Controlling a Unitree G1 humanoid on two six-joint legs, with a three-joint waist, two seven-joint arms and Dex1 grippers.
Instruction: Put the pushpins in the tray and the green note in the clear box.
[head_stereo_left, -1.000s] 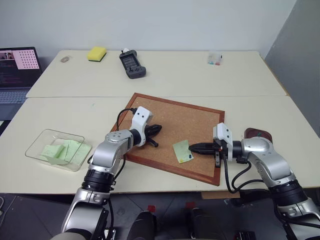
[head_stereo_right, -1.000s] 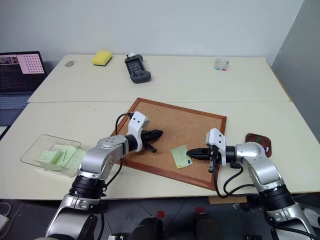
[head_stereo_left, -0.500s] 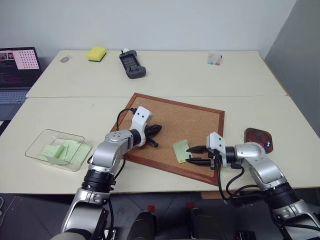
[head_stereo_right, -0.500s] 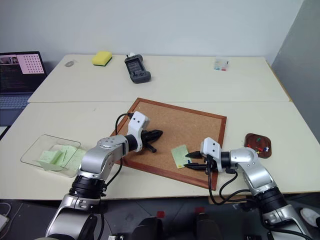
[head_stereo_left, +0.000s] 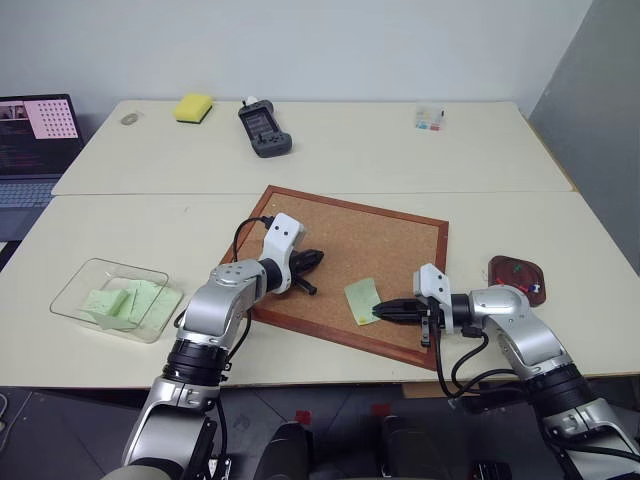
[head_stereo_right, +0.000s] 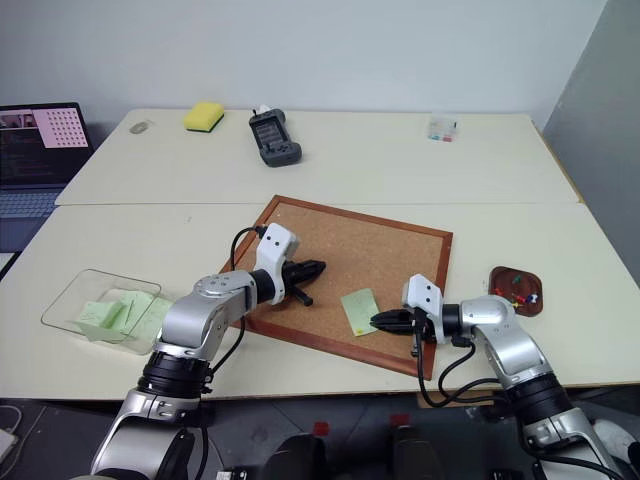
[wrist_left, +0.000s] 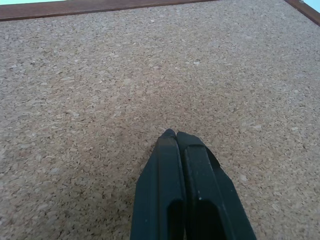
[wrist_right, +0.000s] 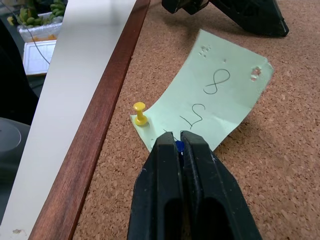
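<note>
A: Right hand (wrist_right: 177, 145)?
B: Pinching small blue plastic pushpin (wrist_right: 179, 146), probably, at edge of pale green square paper note (wrist_right: 210, 102) on framed cork board (head_stereo_left: 395, 245).
A: Left hand (wrist_left: 175, 136)?
B: Pressed together, above cork.

A pale green note (wrist_right: 215, 102) lies flat on a cork board, pinned by a yellow pushpin (wrist_right: 140, 113) and a blue pushpin (wrist_right: 179, 146) (mostly hidden). A dark reddish-brown tray (head_stereo_right: 516, 291) holds coloured pins. The clear box (head_stereo_left: 110, 298) contains green slips.
</note>
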